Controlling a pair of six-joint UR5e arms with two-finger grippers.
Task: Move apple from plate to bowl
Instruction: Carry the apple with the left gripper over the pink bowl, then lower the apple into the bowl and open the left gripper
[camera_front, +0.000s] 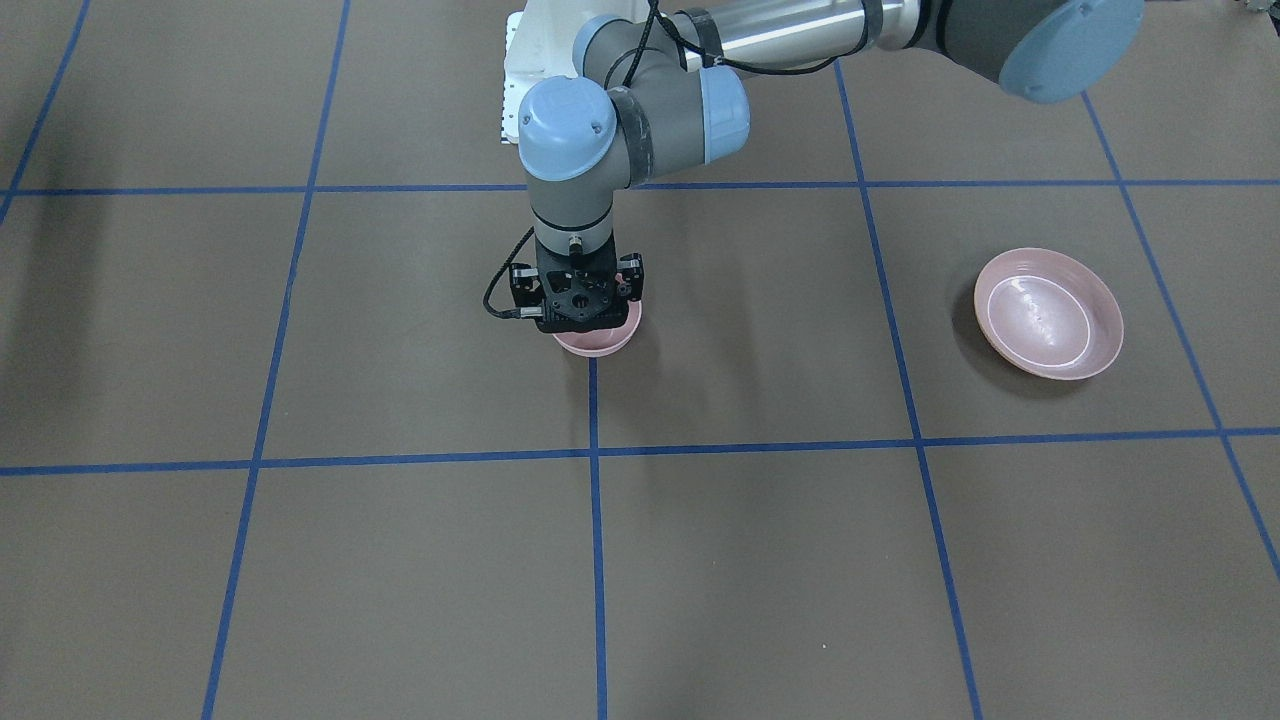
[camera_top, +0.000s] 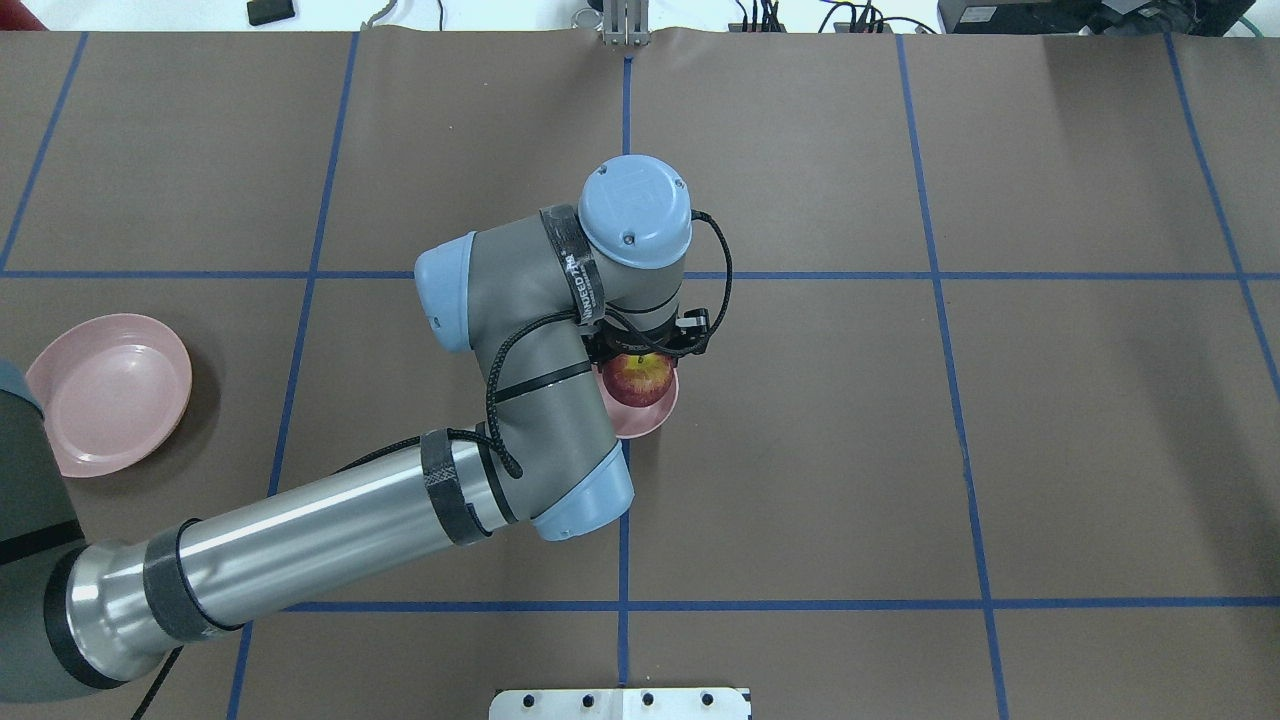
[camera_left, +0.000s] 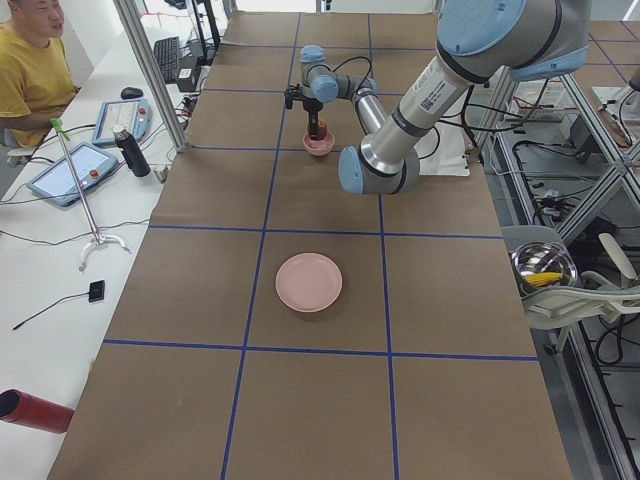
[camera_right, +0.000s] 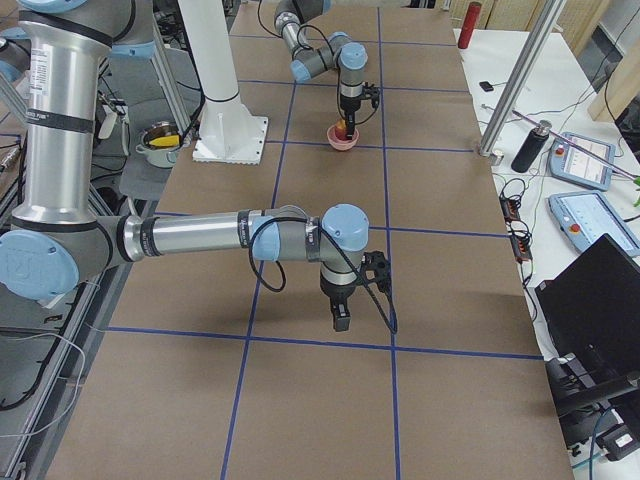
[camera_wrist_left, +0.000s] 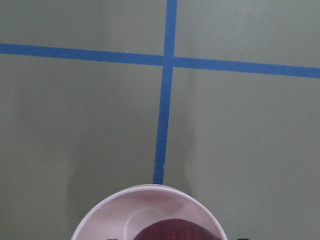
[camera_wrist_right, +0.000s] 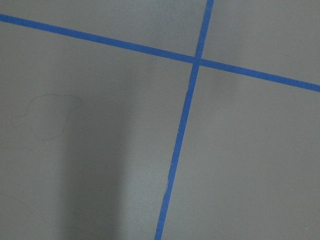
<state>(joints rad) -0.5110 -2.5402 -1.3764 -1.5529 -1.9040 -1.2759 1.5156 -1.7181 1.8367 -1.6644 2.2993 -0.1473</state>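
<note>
The dark red apple (camera_top: 638, 380) with a yellow patch is held at the rim of the small pink bowl (camera_top: 652, 420) near the table's middle. My left gripper (camera_top: 642, 360) points straight down over the bowl and looks shut on the apple, though the wrist hides its fingers. In the front view the gripper (camera_front: 583, 312) covers most of the bowl (camera_front: 598, 345). The left wrist view shows the bowl's rim (camera_wrist_left: 150, 202) and the apple's top (camera_wrist_left: 175, 230). The wide pink plate (camera_top: 105, 393) lies bare far to my left. My right gripper (camera_right: 340, 318) hangs over bare table; I cannot tell its state.
Blue tape lines cross the brown table. A white base plate (camera_top: 620, 703) sits at the near edge. Off the table stand a steel bowl (camera_left: 543, 268), tablets and a seated operator (camera_left: 30, 60). My left forearm (camera_top: 330, 520) crosses between plate and bowl.
</note>
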